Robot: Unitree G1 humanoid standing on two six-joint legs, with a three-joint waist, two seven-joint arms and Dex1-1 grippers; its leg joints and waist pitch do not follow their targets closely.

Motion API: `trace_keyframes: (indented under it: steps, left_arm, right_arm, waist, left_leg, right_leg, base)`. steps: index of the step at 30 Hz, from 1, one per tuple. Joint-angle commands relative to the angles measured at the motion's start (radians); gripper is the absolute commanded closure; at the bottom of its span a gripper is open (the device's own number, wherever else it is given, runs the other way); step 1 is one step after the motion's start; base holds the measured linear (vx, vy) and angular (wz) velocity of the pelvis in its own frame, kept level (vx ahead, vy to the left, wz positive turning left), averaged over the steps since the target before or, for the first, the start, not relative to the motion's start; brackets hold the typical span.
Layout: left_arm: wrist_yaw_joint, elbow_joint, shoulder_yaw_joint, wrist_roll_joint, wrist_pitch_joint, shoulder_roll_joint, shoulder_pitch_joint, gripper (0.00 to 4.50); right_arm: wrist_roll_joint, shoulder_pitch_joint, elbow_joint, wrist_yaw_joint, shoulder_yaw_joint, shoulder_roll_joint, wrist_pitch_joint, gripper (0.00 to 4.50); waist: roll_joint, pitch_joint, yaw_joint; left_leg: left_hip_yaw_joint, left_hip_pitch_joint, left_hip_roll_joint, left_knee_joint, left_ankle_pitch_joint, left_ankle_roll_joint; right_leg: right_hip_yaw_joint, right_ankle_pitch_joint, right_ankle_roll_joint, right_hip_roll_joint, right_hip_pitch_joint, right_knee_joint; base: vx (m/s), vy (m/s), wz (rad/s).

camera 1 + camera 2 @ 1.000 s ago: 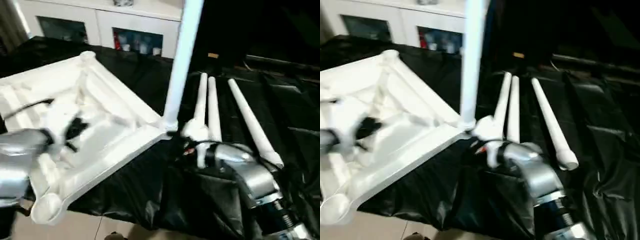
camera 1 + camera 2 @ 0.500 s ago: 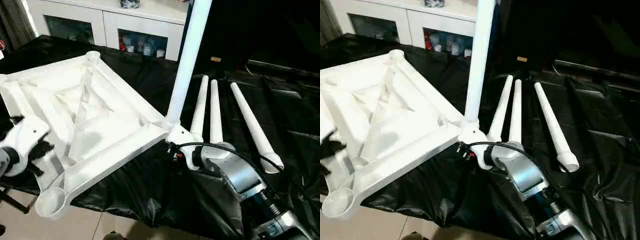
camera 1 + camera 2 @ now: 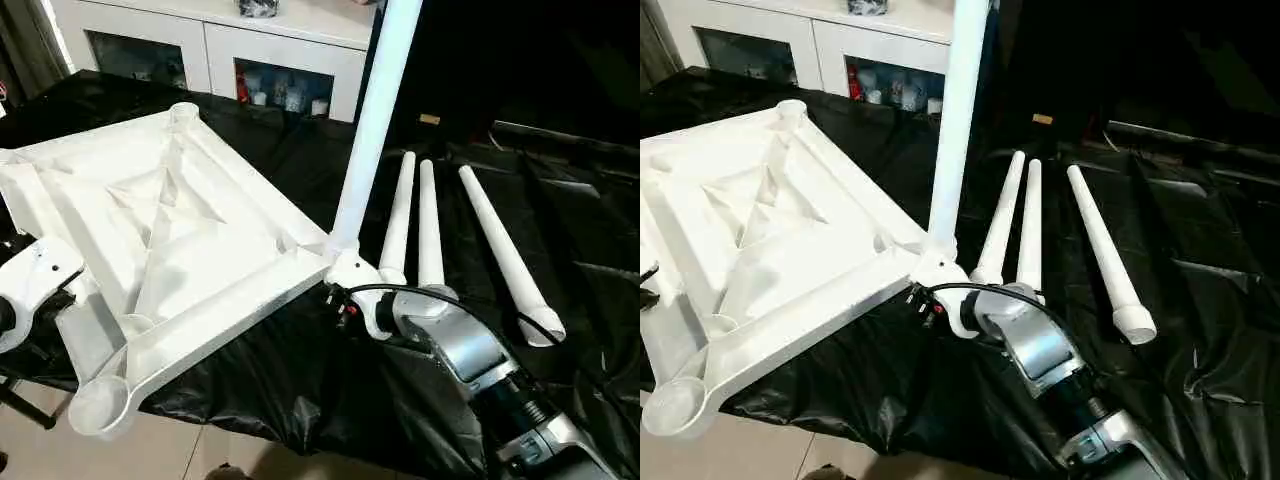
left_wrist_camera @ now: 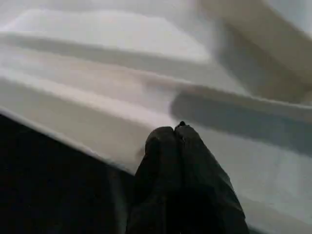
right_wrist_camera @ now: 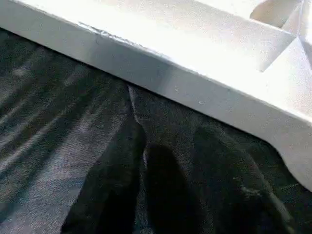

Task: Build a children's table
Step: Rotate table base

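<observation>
From my head cameras, the white tabletop [image 3: 170, 240] lies upside down on the counter [image 3: 300, 370], which is draped in black sheeting, with its ribbed underside up and one near corner hanging past the counter's front edge. One leg [image 3: 372, 120] stands upright in the corner socket nearest my right arm, and three loose legs [image 3: 430, 215] lie side by side on the sheeting beyond that arm. A white cabinet [image 3: 250, 60] with glass doors stands behind the counter. My right end effector [image 3: 345, 305] sits just beside that socketed corner, low against the sheeting; my left wrist is at the tabletop's outer edge. In my left wrist view, my left end effector [image 4: 176, 134] has its two black fingers pressed together, holding nothing, their tips close to a white rib of the tabletop. In my right wrist view, my right end effector [image 5: 168, 161] has its fingers parted, a visible gap between them, nothing held, above the black sheeting just short of the tabletop's rim.
</observation>
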Motion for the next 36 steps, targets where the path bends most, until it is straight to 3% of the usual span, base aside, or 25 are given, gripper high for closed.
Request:
trace_keyframes:
  steps: [1,5,6,7,16,20,29,36]
  left_arm:
    - [-0.026,-0.009,-0.048,-0.01,-0.021,-0.009,-0.021,4.5]
    - [-0.099,-0.014,-0.145,-0.02,-0.045,-0.016,-0.033,4.5]
    - [-0.125,-0.017,-0.171,-0.017,-0.058,-0.006,-0.026,4.5]
    - [-0.144,-0.021,-0.187,-0.016,-0.066,0.002,-0.021,4.5]
    - [-0.242,-0.122,-0.247,-0.1,-0.056,-0.006,-0.013,4.5]
    - [-0.247,-0.169,-0.274,-0.131,-0.031,-0.06,-0.037,4.5]
    - [-0.227,-0.189,-0.336,-0.129,-0.012,-0.145,-0.089,4.5]
    - [-0.153,-0.117,-0.381,-0.098,-0.018,-0.266,-0.197,4.5]
  right_arm:
    - [-0.01,-0.027,0.028,-0.027,-0.016,0.005,-0.015,2.96]
    - [-0.02,-0.058,0.102,-0.068,-0.024,0.038,-0.043,3.23]
    - [-0.027,-0.067,0.124,-0.08,-0.022,0.049,-0.054,3.39]
    - [-0.03,-0.073,0.141,-0.087,-0.021,0.057,-0.062,3.39]
    - [-0.047,-0.143,0.303,-0.171,-0.032,0.129,-0.138,4.11]
    - [-0.052,-0.164,0.346,-0.181,-0.03,0.152,-0.164,4.46]
    - [-0.058,-0.193,0.412,-0.181,-0.032,0.186,-0.211,4.46]
    - [-0.063,-0.222,0.482,-0.191,-0.047,0.222,-0.255,4.46]
  waist:
    - [0.041,-0.057,0.002]
    - [0.041,-0.059,0.001]
    - [0.046,-0.059,0.002]
    - [0.043,-0.058,0.001]
    - [0.05,-0.049,-0.003]
    - [0.049,-0.052,-0.003]
    - [0.044,-0.057,-0.013]
    - [0.05,-0.059,-0.019]
  left_leg:
    - [-0.016,0.021,0.037,-0.079,-0.213,-0.046]
    - [-0.016,0.02,0.036,-0.078,-0.209,-0.057]
    - [-0.016,0.021,0.036,-0.078,-0.209,-0.058]
    - [-0.015,0.02,0.036,-0.079,-0.217,-0.058]
    - [-0.019,0.033,0.039,-0.086,-0.34,-0.084]
    - [-0.018,0.03,0.039,-0.085,-0.31,-0.083]
    - [-0.016,0.022,0.036,-0.08,-0.246,-0.076]
    - [-0.016,0.022,0.035,-0.078,-0.243,-0.075]
  right_leg:
    - [0.058,-0.092,-0.191,-0.083,0.038,-0.066]
    - [0.058,-0.085,-0.188,-0.083,0.039,-0.063]
    - [0.058,-0.087,-0.188,-0.084,0.037,-0.063]
    - [0.058,-0.096,-0.187,-0.083,0.038,-0.066]
    - [0.061,-0.25,-0.184,-0.088,0.032,-0.078]
    - [0.06,-0.209,-0.183,-0.086,0.035,-0.073]
    - [0.059,-0.136,-0.188,-0.084,0.046,-0.065]
    - [0.059,-0.124,-0.197,-0.084,0.048,-0.065]
  base:
    - [0.0,0.0,0.0]
    - [0.0,0.0,0.0]
    - [0.0,0.0,0.0]
    - [0.0,0.0,0.0]
    - [0.0,0.0,0.0]
    - [0.0,0.0,0.0]
    - [0.0,0.0,0.0]
    - [0.0,0.0,0.0]
